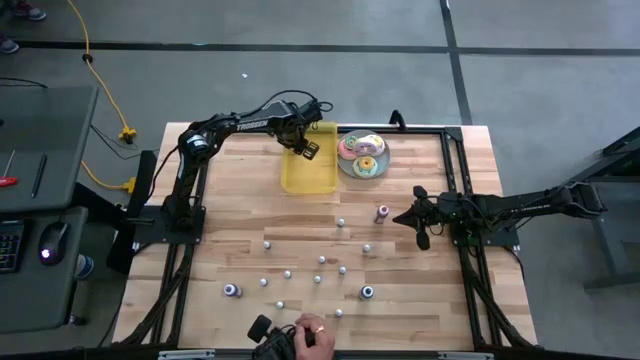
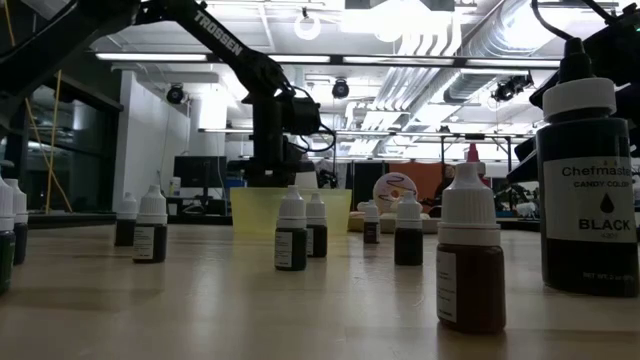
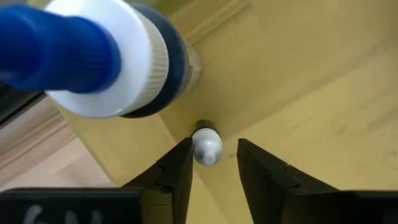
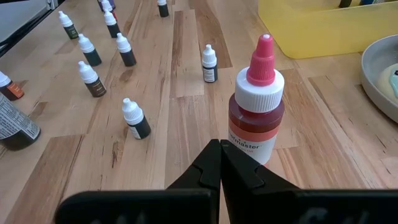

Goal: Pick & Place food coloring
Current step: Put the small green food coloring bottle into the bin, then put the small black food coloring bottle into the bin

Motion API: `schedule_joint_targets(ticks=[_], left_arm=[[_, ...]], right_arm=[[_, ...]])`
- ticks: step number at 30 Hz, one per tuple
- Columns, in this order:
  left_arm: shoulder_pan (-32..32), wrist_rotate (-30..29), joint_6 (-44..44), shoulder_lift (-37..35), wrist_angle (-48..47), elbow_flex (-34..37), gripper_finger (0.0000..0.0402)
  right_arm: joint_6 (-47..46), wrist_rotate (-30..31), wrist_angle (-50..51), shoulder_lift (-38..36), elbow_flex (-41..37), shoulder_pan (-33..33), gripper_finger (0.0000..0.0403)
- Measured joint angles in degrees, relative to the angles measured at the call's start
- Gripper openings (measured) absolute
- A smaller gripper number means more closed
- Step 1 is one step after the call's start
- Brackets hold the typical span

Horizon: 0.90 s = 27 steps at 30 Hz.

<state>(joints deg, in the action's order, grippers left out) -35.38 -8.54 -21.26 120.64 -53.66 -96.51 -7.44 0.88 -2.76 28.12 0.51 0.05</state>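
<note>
We see the food coloring, a scatter of tiny whitish-capped plastic bottles (image 1: 322,261), standing upright and well apart across the near half of the pale wooden table (image 1: 240,225), with one pink-capped red bottle (image 4: 256,102) set off toward the right side. In the left wrist view, a small white-capped bottle (image 3: 206,145) sits between the left gripper's (image 3: 213,163) two dark fingers, which are narrowly parted around it; we judge they hold it or are about to let it go, though contact on both sides is hard to confirm. That gripper hangs over the yellow rectangular plastic tray (image 1: 308,176) at the far edge, where a larger blue-tipped bottle (image 3: 93,53) stands upright on the tray floor, so the tray appears to be the collecting place. The right gripper (image 4: 220,163) waits low over the table just beside the pink-capped bottle, its fingers pressed together and gripping nothing, placed, we think, to take that bottle next. Beside the tray rests a round grey plate of pastel frosted doughnuts (image 1: 362,155), apart from the work. At the table's near edge a person's hand (image 1: 312,333) holds a dark device. Most bottles remain outside the tray, so we judge the task to be early.
</note>
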Motion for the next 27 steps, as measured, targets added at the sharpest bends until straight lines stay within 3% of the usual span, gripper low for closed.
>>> schedule_joint_targets(ticks=[17, 27], left_arm=[[0.1, -4.5, 1.7, -1.9, -0.3, -0.1, 0.0127], [0.6, -7.1, 3.5, -10.1, -0.2, -0.1, 0.0127]], right_arm=[[0.0, 0.0, 0.0, 0.0, 0.0, 0.0, 0.0000], [0.0, 0.0, 0.0, 0.0, 0.0, 0.0, 0.0000]])
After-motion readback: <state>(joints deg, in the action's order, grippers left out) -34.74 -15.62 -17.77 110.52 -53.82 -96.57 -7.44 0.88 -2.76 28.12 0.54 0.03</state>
